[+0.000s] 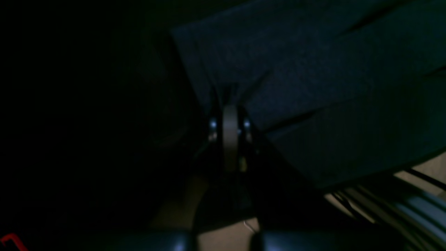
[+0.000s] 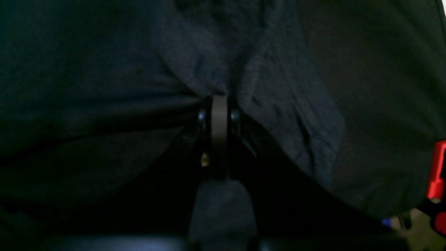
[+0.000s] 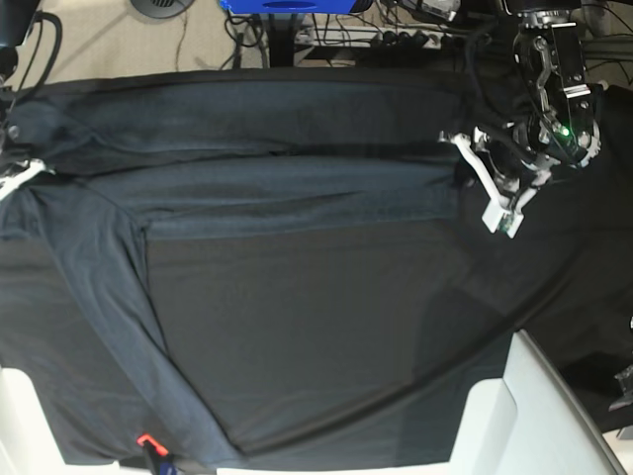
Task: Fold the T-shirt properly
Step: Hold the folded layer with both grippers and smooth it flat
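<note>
Setting was a robotics lab bench. A black table covering [image 3: 554, 297] was draped over the work surface, with 2 robot arms mounted at its far corners, the left arm [image 3: 542, 109] carrying exposed wiring and a lit green indicator. Behind the table, loose cables [image 3: 396, 40] ran over a beige floor [image 3: 99, 45] beside a blue bin [image 3: 287, 6].

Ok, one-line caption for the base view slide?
Both grippers pinch the dark T-shirt at opposite ends, stretching a folded band across the table.
</note>
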